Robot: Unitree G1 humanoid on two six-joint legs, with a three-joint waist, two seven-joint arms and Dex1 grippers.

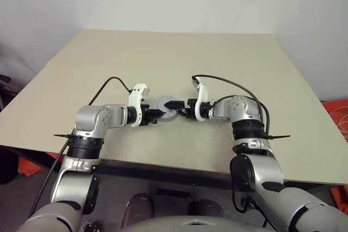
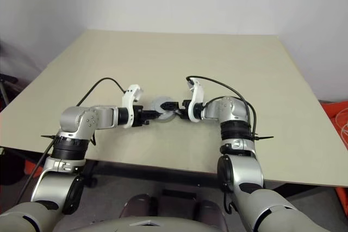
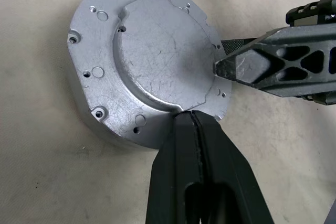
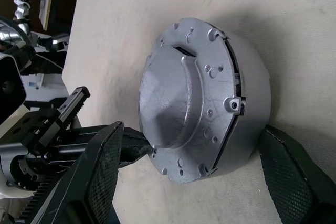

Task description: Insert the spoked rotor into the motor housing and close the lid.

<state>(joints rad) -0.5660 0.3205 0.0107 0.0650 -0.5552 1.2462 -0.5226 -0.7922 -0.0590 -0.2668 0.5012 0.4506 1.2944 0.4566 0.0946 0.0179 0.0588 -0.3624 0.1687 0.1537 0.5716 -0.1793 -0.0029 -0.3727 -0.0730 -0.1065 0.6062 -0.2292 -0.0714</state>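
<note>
The motor housing (image 4: 251,103), a short silver cylinder, stands on the tan table (image 1: 179,58) between my two grippers. A flat silver lid (image 3: 157,51) with a raised round middle and small screw holes lies on top of it; a thin dark gap shows under one edge of the lid (image 4: 233,80). My left gripper (image 3: 192,115) is shut, and its tips touch the lid's rim. Around the housing, my right gripper (image 4: 191,132) stands open with one finger on each side, and one finger (image 3: 273,69) reaches the lid's edge. The spoked rotor is hidden.
The table has wide bare room beyond the housing (image 1: 166,110) and to both sides. Its front edge (image 1: 163,162) runs just below my arms. A black cable (image 1: 234,82) loops off the right wrist.
</note>
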